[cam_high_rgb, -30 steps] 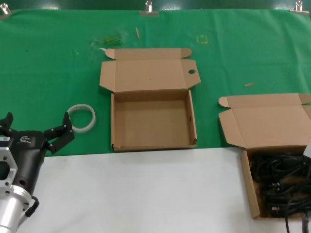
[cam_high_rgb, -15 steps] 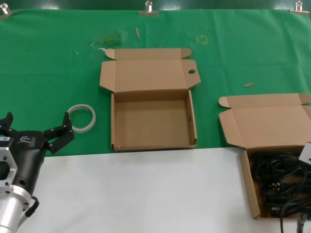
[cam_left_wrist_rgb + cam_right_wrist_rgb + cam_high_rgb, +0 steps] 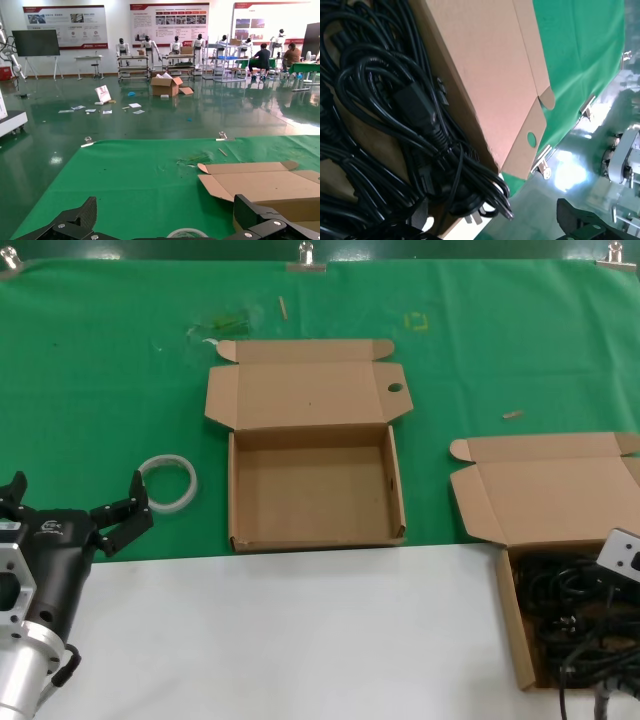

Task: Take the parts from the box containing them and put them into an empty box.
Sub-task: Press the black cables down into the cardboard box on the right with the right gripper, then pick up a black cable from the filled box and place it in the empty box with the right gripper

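The parts are black coiled power cords (image 3: 575, 615) lying in the open brown box (image 3: 508, 615) at the front right. They fill the left half of the right wrist view (image 3: 395, 115), where that box's lid (image 3: 485, 85) shows a small round hole in one wing. My right arm (image 3: 622, 558) hangs over this box at the right edge. The right gripper (image 3: 495, 225) is open just above the cords and holds nothing. The empty box (image 3: 233, 490), with a round hole in its lid wing, lies open in the middle. My left gripper (image 3: 75, 505) is open and idle at the front left.
A whitish tape ring (image 3: 168, 483) lies on the green cloth just beyond the left gripper; it also shows in the left wrist view (image 3: 187, 233). Small scraps lie on the cloth at the back. The near strip of the table is white.
My right arm has moved a little leftward over the box of cords. The left arm and both boxes have not moved.
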